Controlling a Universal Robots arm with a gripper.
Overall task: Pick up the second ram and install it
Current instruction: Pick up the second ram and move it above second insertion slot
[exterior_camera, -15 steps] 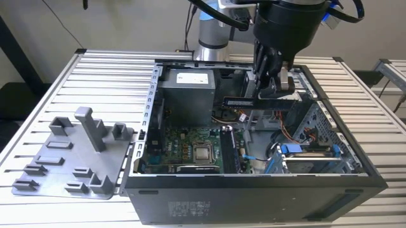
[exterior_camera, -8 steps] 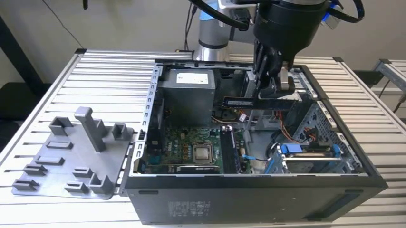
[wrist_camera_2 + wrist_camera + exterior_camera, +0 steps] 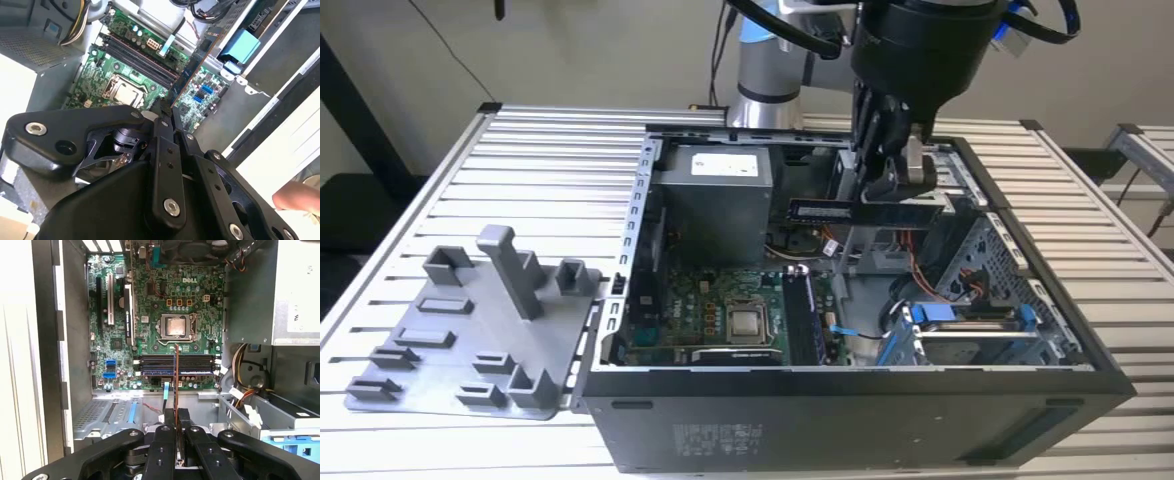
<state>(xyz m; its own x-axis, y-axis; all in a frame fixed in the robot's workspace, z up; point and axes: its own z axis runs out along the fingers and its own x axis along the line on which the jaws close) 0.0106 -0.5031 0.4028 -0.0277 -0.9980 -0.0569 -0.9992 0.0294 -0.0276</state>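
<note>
Exterior view: the gripper (image 3: 909, 185) pinches the second ram (image 3: 847, 211) near the middle of its length. The stick is held level and on edge above the open computer case (image 3: 854, 400) on the bench (image 3: 480, 200). In the first wrist view it hangs edge-on over the memory slots (image 3: 150, 365). It looks light, stiff and thin, and probably fragile. A firm hold on the flat faces, clear of the contact edge, seems right.

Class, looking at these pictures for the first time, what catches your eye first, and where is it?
The gripper holds a dark ram over the green motherboard of the open computer case. On the exterior view's left, a grey holder lies on the table.
</note>
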